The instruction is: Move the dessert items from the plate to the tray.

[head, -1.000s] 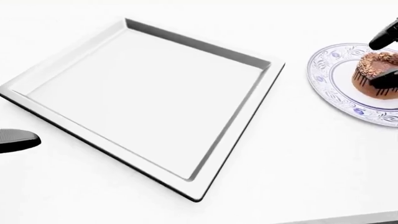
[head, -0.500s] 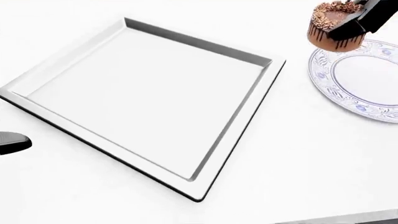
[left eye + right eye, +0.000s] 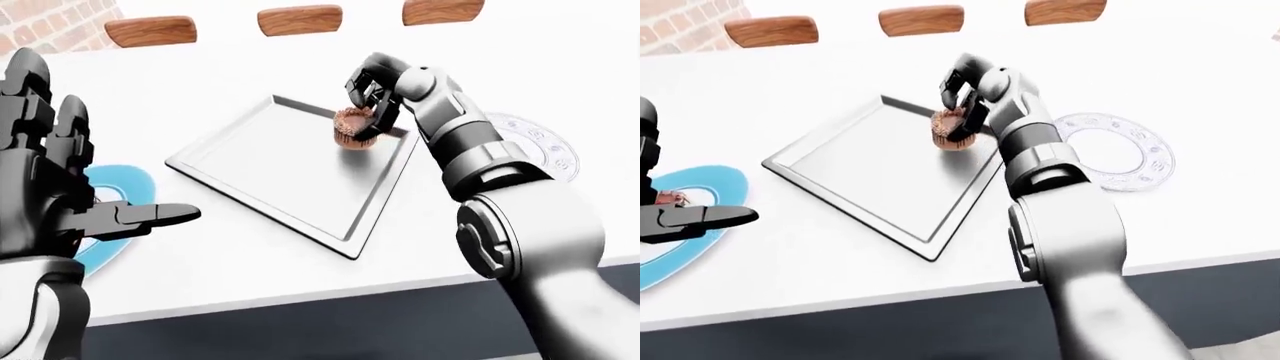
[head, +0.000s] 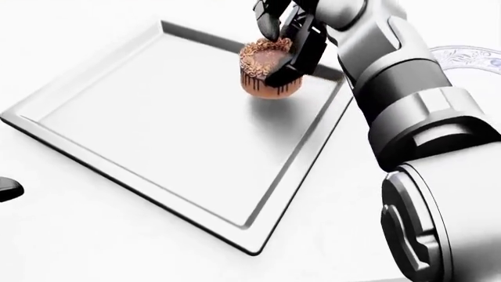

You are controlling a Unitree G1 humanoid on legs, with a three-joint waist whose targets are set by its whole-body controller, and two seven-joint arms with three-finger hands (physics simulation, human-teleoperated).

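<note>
Right hand: the right hand [image 4: 283, 50] grips the chocolate cupcake [image 4: 266, 69], dark fingers [image 4: 296, 59] closed against its side and top, arm stretched out from the right of the head view.
Cupcake: it hangs directly under the right hand, over the far right corner of the tray [image 4: 94, 158]. A soft shadow sits on the tray floor just below it, so I judge it is a little above the surface, not yet down; the frames don't settle that for certain.
Plate: the blue-patterned plate [image 3: 1110, 150] lies to the right of the right hand, beyond the tray's edge, and looks bare in the right-eye view. No other dessert shows on it.
Left hand: the left hand [image 3: 60, 187] is well apart from the action, low at the left of the left-eye view, fingers spread and holding nothing, one finger jutting out sideways.
Beside it: a light blue dish [image 3: 680, 217] sits under the left hand; something small and brownish rests on it, too small to name.
Step in hand: the carry is over and this reads as the placing stage, cupcake above the tray.
Next move: lower the cupcake straight down until its base meets the tray floor, then ease the fingers apart and lift clear without tipping it. The spot is close to the tray's raised rim, so a touch inward would be safer.
</note>
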